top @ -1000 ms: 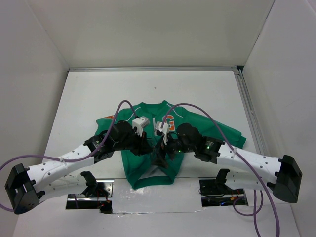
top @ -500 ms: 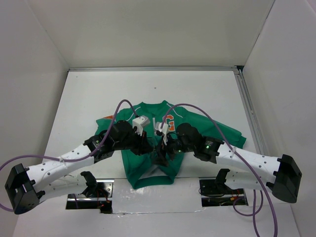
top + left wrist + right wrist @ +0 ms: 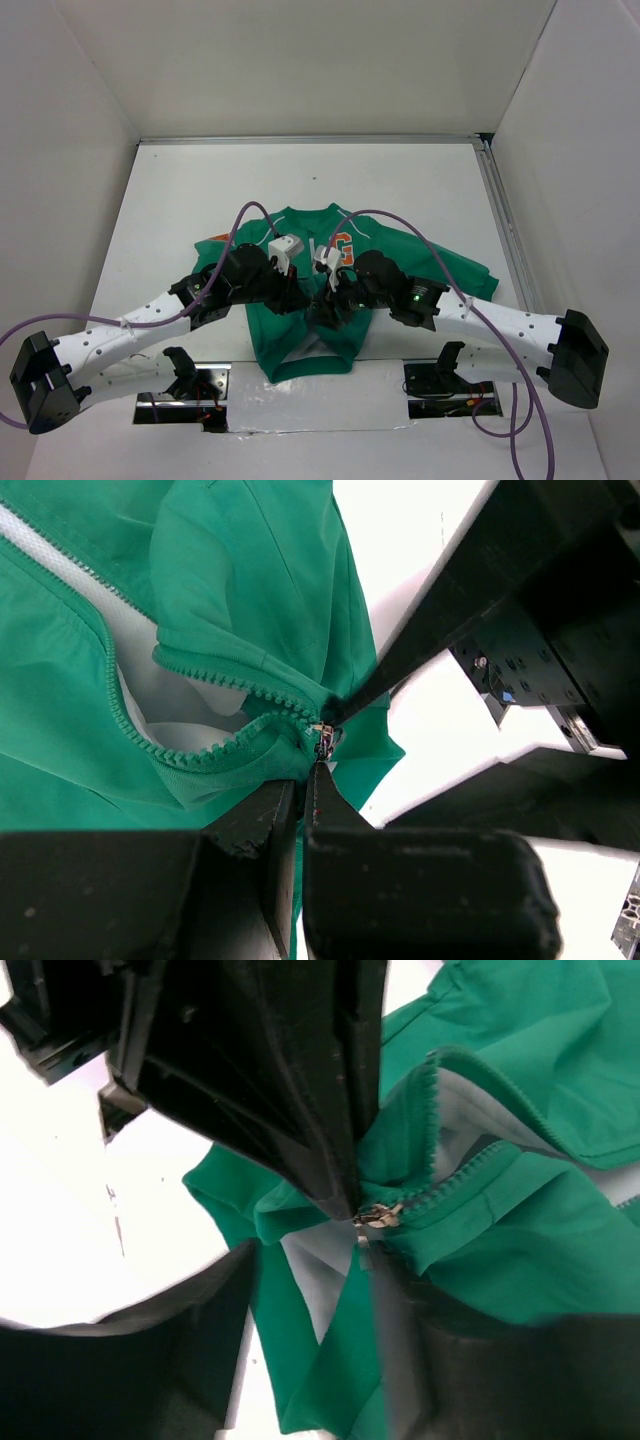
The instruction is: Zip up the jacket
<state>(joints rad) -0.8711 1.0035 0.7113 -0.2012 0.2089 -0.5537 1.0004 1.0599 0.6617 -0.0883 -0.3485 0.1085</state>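
Left end effector (image 3: pixel 305 792) pinches jacket (image 3: pixel 230 580); right end effector (image 3: pixel 320 1280) parted near slider (image 3: pixel 378 1217).

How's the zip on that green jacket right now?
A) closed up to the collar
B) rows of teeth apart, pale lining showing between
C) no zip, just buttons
B: in the left wrist view the jacket's teeth spread apart from the slider, with pale grey lining between the rows.
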